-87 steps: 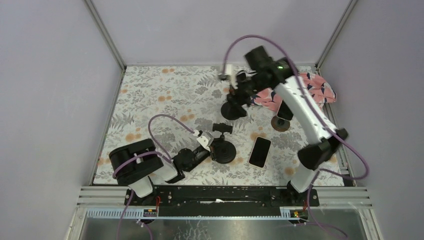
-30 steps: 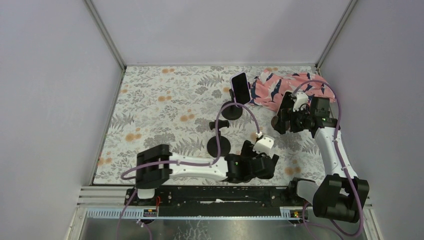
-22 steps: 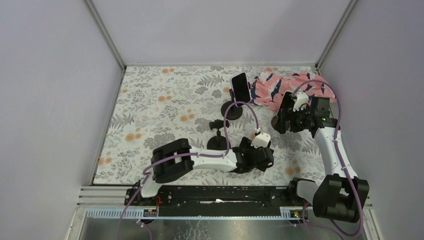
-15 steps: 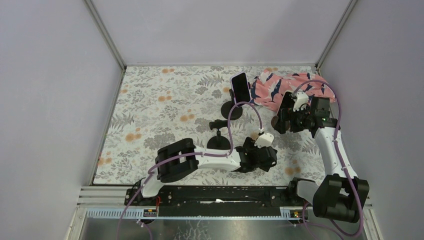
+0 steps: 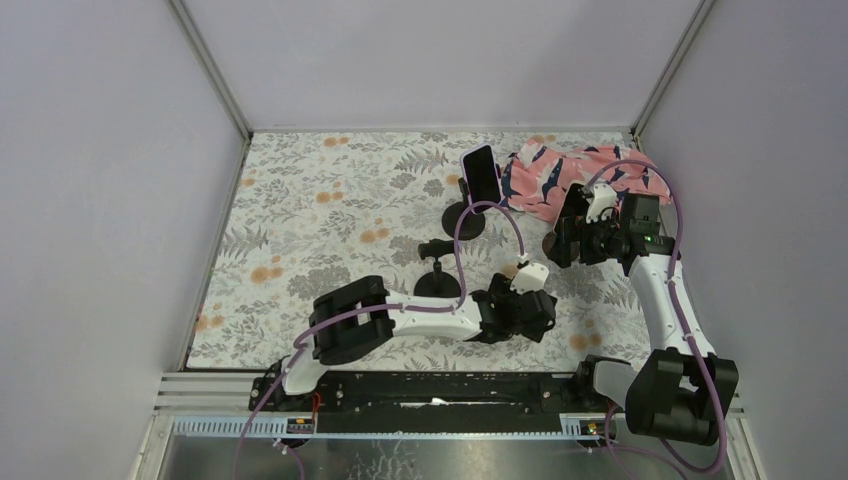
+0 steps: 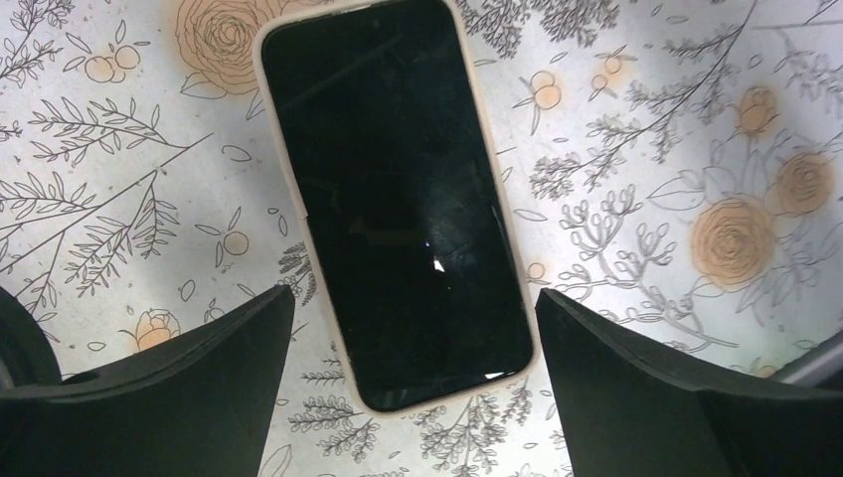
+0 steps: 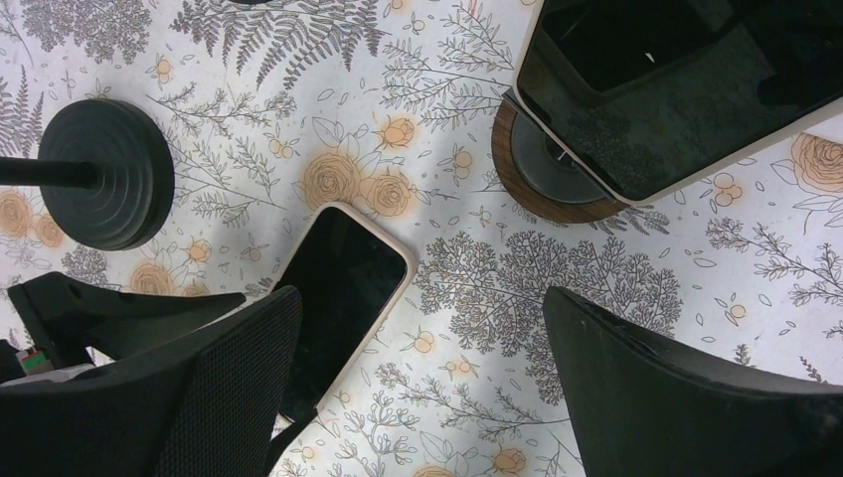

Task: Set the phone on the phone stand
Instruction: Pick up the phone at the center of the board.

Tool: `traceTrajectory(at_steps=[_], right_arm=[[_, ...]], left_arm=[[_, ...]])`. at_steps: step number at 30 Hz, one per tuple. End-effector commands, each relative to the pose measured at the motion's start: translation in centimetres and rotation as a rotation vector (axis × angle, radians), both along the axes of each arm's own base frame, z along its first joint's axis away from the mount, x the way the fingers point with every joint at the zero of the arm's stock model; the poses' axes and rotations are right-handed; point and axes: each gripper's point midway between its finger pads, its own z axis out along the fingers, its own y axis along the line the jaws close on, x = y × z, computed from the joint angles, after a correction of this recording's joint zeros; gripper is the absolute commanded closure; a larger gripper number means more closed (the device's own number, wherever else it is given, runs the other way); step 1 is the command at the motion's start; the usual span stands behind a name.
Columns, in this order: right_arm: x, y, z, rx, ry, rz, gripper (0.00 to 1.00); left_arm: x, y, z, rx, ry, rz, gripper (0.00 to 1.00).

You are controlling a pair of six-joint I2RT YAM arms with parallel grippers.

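Note:
A black phone in a pale case (image 6: 398, 199) lies flat, screen up, on the floral mat. My left gripper (image 6: 415, 295) hovers open right over its near end, one finger on each side, not touching it. In the top view that gripper (image 5: 520, 312) hides the phone. The right wrist view shows the same phone (image 7: 343, 293) beside an empty black phone stand (image 7: 104, 174). From above, that stand (image 5: 437, 280) rises just left of my left gripper. My right gripper (image 5: 572, 238) hangs open and empty above the mat (image 7: 422, 293).
A second black stand (image 5: 465, 220) at the back carries another phone (image 5: 481, 175). A wooden-based stand (image 7: 542, 164) holds a dark device (image 7: 676, 89) below my right gripper. A pink patterned cloth (image 5: 560, 180) lies at the back right. Walls close in the mat.
Over the last few seconds my left arm shifted so its gripper moved right and down and opened over the lying phone. The right arm moved right and down too.

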Motion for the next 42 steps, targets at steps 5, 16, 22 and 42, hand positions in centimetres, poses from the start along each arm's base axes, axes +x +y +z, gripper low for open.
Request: traceTrajectory(at_steps=[5, 16, 22, 42], right_arm=[[0.3, 0.3, 0.8, 0.024, -0.022, 0.015, 0.00], [0.2, 0.5, 1.0, 0.028, -0.026, 0.022, 0.00], [0.3, 0.5, 1.0, 0.027, -0.027, 0.021, 0.00], [0.1, 0.9, 1.0, 0.051, -0.020, 0.036, 0.00]], left_arm=[[0.7, -1.0, 2.7, -0.059, -0.010, 0.090, 0.01], [0.8, -0.4, 0.0, 0.009, 0.005, 0.151, 0.01], [0.5, -0.2, -1.1, 0.072, 0.011, 0.182, 0.02], [-1.7, 3.1, -5.6, 0.290, 0.076, 0.192, 0.04]])
